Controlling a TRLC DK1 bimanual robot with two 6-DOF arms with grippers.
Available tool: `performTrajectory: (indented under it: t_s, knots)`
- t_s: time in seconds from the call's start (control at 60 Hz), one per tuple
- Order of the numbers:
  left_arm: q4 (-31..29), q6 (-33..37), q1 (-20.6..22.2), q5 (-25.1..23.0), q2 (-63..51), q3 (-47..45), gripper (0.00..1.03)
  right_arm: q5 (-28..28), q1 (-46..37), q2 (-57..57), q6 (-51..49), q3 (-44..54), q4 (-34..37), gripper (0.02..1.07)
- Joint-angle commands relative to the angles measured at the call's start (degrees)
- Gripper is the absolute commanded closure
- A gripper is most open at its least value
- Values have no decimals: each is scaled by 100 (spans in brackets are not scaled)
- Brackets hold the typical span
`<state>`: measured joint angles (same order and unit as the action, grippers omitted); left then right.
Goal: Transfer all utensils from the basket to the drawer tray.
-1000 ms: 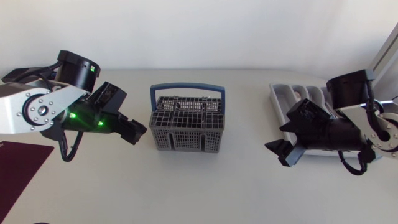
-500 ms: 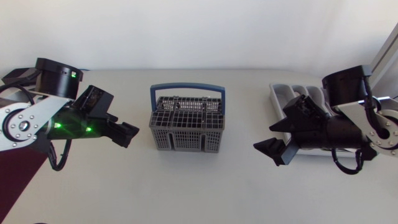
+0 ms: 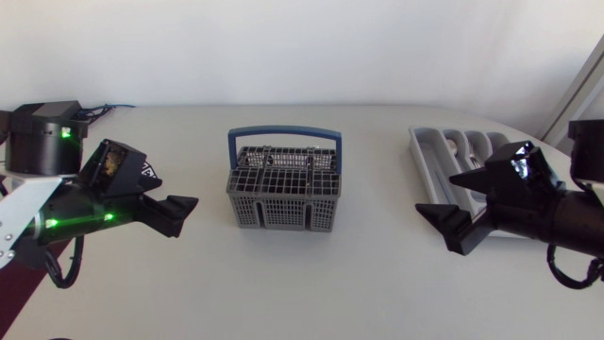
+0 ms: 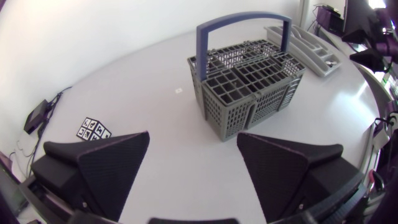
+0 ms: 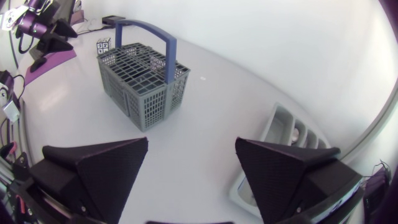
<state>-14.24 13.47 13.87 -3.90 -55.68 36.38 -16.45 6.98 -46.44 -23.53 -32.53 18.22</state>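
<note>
Both sets are spread wide, gripping nothing. The left fingers (image 3: 175, 212) point at the basket (image 3: 284, 184), which stands well ahead of them on the counter (image 3: 330, 274). The drawer tray (image 3: 451, 149) lies just beside the right fingers (image 3: 451, 225), partly hidden by that arm.

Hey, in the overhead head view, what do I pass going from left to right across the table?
The left arm's matte black gripper → grey plastic cutlery basket with a blue handle → grey plastic drawer tray.
</note>
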Motion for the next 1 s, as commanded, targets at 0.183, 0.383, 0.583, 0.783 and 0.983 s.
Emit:
performTrajectory:
  t_s: [0.183, 0.383, 0.583, 0.783, 0.983]
  knots:
    - [185, -179, -315, 74, 1042, -641, 5, 19, -382, 776, 6, 441, 165, 6]
    - [527, -187, -578, 74, 1780, -1177, 5, 54, -804, 1330, -170, 845, 6, 6]
    - [967, -231, -859, 74, 2281, -1696, 5, 174, -1107, 1989, -106, 1326, -302, 6]
    - [1239, -231, -983, 118, 2668, -2021, 5, 495, -1018, 2568, 430, 1746, -634, 6]
    - [1320, -408, -1054, 198, 3163, -2343, 5, 816, -928, 3147, 967, 2167, -966, 6]
